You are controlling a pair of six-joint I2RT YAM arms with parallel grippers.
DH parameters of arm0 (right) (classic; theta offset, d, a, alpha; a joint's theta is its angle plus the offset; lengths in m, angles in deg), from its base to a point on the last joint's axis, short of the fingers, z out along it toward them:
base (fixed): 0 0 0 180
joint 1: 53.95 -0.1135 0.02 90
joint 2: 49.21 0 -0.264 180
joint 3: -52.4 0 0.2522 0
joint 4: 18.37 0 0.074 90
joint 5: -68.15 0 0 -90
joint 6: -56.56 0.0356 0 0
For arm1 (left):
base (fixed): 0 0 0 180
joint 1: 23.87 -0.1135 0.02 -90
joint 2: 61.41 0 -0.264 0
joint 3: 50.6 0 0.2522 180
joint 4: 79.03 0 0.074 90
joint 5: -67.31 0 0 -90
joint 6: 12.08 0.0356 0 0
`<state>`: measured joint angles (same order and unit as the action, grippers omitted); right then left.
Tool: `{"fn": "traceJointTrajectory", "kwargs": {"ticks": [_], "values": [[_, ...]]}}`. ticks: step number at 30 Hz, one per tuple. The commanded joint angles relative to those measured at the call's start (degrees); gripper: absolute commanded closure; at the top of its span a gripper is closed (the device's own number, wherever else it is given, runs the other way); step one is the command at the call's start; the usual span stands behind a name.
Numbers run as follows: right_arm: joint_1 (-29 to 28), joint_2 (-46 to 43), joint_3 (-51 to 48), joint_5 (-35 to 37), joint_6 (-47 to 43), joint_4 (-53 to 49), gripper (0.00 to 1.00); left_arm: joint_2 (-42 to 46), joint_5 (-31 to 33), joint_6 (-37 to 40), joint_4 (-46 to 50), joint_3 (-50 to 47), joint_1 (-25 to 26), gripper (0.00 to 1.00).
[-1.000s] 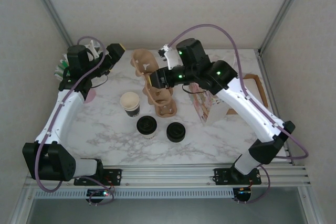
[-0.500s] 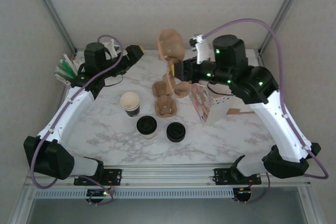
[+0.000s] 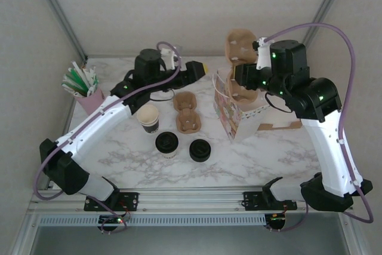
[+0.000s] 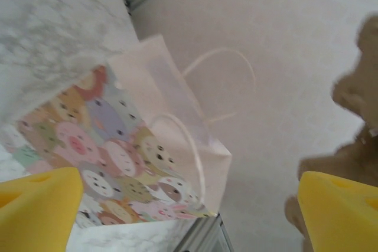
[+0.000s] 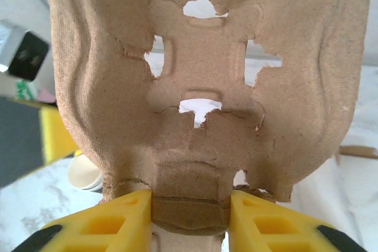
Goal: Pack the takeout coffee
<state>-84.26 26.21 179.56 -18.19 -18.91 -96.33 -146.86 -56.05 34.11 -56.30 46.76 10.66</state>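
Note:
The takeout coffee [image 3: 166,143], a small cup under a round black lid, stands near the front of the marble table. My right gripper [image 5: 190,216] is shut on the narrow middle of a brown pulp cup carrier [image 5: 195,69]. It holds that carrier [image 3: 241,58] upright in the air over the open animal-print paper bag [image 3: 227,110]. My left gripper [image 3: 202,68] hovers open and empty left of the bag's mouth. Its yellow fingertips [image 4: 36,208] frame the bag [image 4: 118,163] and its white handles, with the carrier [image 4: 360,116] at the right edge.
A second pulp carrier [image 3: 186,111] lies flat mid-table. A lidless cream cup [image 3: 148,117] stands left of it, and a loose black lid [image 3: 200,150] rests right of the coffee. A pink cup of straws [image 3: 83,85] sits far left. Brown cardboard [image 3: 278,126] lies right of the bag.
My right arm lifted one carrier off the stack and swung it right, over the bag. The left arm swept right toward the bag's mouth. The other carrier stayed on the table.

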Motion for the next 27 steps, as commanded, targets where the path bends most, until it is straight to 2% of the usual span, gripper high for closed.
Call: {"fn": "traceJointTrajectory", "kwargs": {"ticks": [1,5,8,16,19,22,27], "values": [[3.37,1.57,1.37,0.11,-1.05,-3.43,0.66,-2.24,0.67,-0.90,-1.15,2.34,2.64,0.11],[6.71,4.05,1.72,-2.23,-1.11,-4.82,0.66,-4.15,0.16,-1.15,-1.67,2.83,4.08,0.16],[8.47,5.94,1.91,-4.14,-1.30,-5.35,0.67,-5.48,-0.45,-1.13,-1.71,3.15,4.41,0.25],[9.43,10.22,3.69,-6.80,-2.48,-6.62,0.68,-6.38,-1.00,-0.35,-0.90,3.21,4.46,0.80],[9.52,11.47,4.30,-7.60,-2.69,-6.80,0.68,-6.57,-0.67,0.53,0.52,4.09,4.24,0.92],[9.62,12.79,4.85,-8.94,-2.84,-6.84,0.68,-6.70,-0.52,1.86,2.21,5.37,3.56,1.00],[9.69,14.87,5.53,-10.75,-3.52,-6.63,0.68,-6.57,-0.59,4.45,5.32,7.59,1.81,1.00]]}}
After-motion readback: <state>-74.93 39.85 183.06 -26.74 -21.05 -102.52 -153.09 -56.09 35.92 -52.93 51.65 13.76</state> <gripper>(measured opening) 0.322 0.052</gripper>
